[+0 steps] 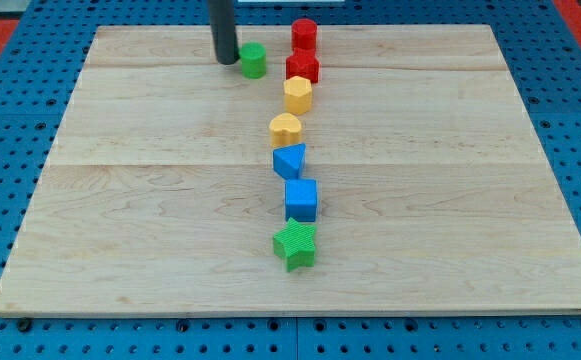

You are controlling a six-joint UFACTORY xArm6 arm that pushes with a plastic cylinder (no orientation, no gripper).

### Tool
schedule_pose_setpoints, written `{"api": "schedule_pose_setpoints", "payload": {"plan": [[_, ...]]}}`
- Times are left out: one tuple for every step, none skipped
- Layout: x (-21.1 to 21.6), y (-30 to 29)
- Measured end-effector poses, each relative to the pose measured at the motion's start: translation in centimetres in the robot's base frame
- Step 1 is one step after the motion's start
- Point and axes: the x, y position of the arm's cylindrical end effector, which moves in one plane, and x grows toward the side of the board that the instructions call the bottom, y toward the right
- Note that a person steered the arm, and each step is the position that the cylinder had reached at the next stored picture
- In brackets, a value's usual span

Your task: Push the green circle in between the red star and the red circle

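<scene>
The green circle (254, 60) sits near the view's top, left of the column of blocks. The red circle (304, 34) stands at the top of that column. The red star (302, 67) is right below it, the two nearly touching. The green circle is left of the red star, a small gap apart. My tip (226, 60) rests on the board just left of the green circle, close to it or touching it; the dark rod rises out of the view's top.
Below the red star a column runs down the board (120, 200): a yellow hexagon (298, 94), a yellow heart (285, 129), a blue triangle (289, 160), a blue cube (301, 199) and a green star (296, 245). Blue pegboard surrounds the board.
</scene>
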Motion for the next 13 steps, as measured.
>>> {"api": "schedule_pose_setpoints", "payload": {"plan": [[1.1, -0.6], [2.7, 0.7], [2.6, 0.7], [1.6, 2.3], [1.0, 3.7], [0.4, 1.1], [-0.3, 0.9], [-0.3, 1.9], [-0.8, 2.6], [-1.0, 2.6], [-1.0, 2.9], [-1.0, 2.9], [-1.0, 3.4]]}}
